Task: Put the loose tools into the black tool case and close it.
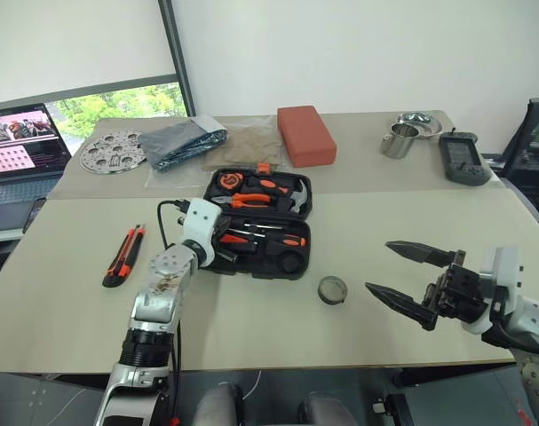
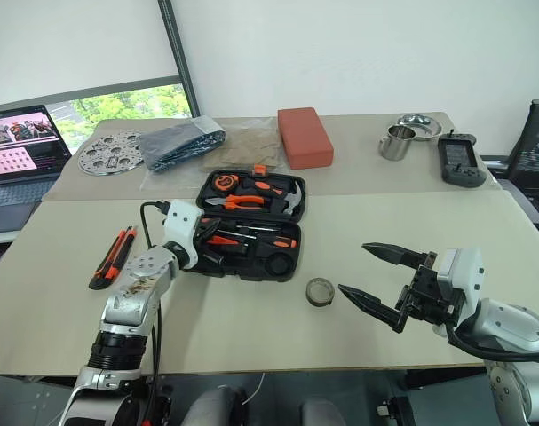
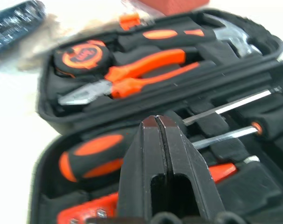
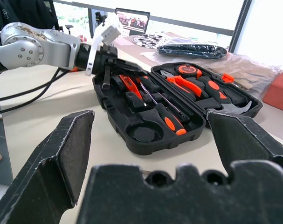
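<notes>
Case is seen lying open mid-table, lid half far, tray half near. Two screwdrivers are seated in the tray; pliers, hammer and a tape measure are held in the lid. Left gripper is poised over the tray's left edge, fingers pressed together, nothing pinched. Knife is left loose on the table, left of the case. Roll is found just near-right of the case. Right gripper is held spread wide, right of the roll, clear of it. Far side: red block, dark bag, perforated disc, cup, grey handset, laptop.
</notes>
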You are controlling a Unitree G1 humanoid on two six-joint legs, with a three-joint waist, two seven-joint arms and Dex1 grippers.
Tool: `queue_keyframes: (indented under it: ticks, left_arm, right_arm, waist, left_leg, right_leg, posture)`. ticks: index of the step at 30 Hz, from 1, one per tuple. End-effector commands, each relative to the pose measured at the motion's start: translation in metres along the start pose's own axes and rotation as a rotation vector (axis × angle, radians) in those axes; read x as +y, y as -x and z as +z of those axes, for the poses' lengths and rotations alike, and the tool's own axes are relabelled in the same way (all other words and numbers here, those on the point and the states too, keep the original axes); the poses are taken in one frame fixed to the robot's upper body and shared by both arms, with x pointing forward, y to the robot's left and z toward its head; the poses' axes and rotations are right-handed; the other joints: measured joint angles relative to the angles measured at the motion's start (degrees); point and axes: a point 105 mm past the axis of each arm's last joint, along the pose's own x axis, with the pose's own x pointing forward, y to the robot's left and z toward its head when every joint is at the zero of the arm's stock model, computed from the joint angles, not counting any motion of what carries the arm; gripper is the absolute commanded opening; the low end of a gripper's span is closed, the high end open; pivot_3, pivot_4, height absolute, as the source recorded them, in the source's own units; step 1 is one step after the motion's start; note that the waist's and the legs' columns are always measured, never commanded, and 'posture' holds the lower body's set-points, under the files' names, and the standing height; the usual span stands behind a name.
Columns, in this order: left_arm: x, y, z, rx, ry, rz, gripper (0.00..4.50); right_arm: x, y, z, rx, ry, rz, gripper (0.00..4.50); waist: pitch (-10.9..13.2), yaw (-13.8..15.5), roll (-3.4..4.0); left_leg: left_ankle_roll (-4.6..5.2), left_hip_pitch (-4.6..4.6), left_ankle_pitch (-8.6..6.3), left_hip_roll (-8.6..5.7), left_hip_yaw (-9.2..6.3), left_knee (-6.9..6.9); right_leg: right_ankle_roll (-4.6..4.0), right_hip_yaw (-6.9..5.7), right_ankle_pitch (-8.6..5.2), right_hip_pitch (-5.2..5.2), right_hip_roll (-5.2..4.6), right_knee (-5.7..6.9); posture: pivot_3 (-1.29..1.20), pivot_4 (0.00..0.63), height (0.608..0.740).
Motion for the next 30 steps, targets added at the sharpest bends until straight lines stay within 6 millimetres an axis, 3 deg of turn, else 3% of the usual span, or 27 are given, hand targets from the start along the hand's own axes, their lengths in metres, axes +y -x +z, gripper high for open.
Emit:
queue_keyframes:
  ticks: [1, 11, 14, 18, 19, 23, 30]
  left_arm:
    - [0.004, -0.003, -0.009, 0.052, 0.037, 0.035, 0.03]
    - [0.014, -0.004, -0.034, 0.168, 0.175, 0.117, 0.03]
    - [0.013, 0.000, -0.024, 0.102, 0.147, 0.098, 0.03]
    - [0.019, 0.013, 0.009, -0.073, 0.106, 0.088, 0.03]
    - [0.020, 0.016, 0.013, -0.092, 0.098, 0.094, 0.53]
    - [0.040, 0.044, 0.043, -0.200, 0.033, 0.169, 1.75]
    - [0.113, 0.098, 0.033, -0.119, -0.045, 0.365, 4.30]
  right_arm:
    - [0.000, 0.003, 0.010, -0.023, 0.058, -0.003, 4.50]
    - [0.000, 0.004, 0.010, -0.025, 0.061, -0.014, 4.50]
    - [0.000, 0.003, 0.010, -0.028, 0.062, -0.015, 4.50]
    - [-0.002, -0.001, 0.012, -0.041, 0.056, 0.006, 4.50]
    - [-0.002, -0.002, 0.012, -0.044, 0.055, 0.010, 4.50]
    - [-0.004, -0.009, 0.014, -0.069, 0.042, 0.044, 4.50]
    - [-0.003, -0.022, 0.030, -0.169, 0.012, 0.137, 4.50]
  waist:
    - [0.03, -0.04, -0.05]
    - [-0.01, -0.23, 0.01]
    - [-0.03, -0.27, 0.05]
    - [-0.01, -0.69, 0.01]
    - [0.02, -0.74, -0.03]
    - [0.08, -0.83, -0.10]
    - [0.10, -0.97, -0.12]
  left_leg:
    - [0.00, 0.01, 0.00, 0.00, 0.00, 0.00]
    - [0.00, 0.08, -0.01, -0.02, -0.01, -0.04]
    - [-0.01, 0.10, 0.00, -0.02, 0.00, -0.05]
    - [-0.02, 0.09, 0.00, -0.02, 0.01, -0.10]
    - [-0.02, 0.07, 0.00, -0.02, 0.01, -0.10]
    - [-0.04, 0.05, 0.01, 0.00, 0.00, -0.12]
    - [-0.10, 0.19, 0.05, 0.04, 0.04, -0.47]
  right_leg:
    - [0.00, 0.00, 0.00, 0.00, 0.00, 0.00]
    - [0.02, 0.02, -0.01, 0.04, -0.02, 0.00]
    - [0.02, 0.03, -0.01, 0.04, -0.03, -0.01]
    - [0.02, 0.06, -0.01, 0.04, -0.03, -0.05]
    - [0.02, 0.05, -0.01, 0.02, -0.03, -0.06]
    - [0.01, 0.04, -0.01, 0.01, -0.04, -0.09]
    - [0.00, 0.15, -0.01, 0.00, -0.06, -0.22]
  posture:
    - [0.00, 0.150, 0.740]
    - [0.00, 0.150, 0.740]
    - [0.00, 0.150, 0.740]
    - [0.00, 0.150, 0.740]
    - [0.00, 0.150, 0.740]
    - [0.00, 0.150, 0.740]
    - [0.00, 0.150, 0.740]
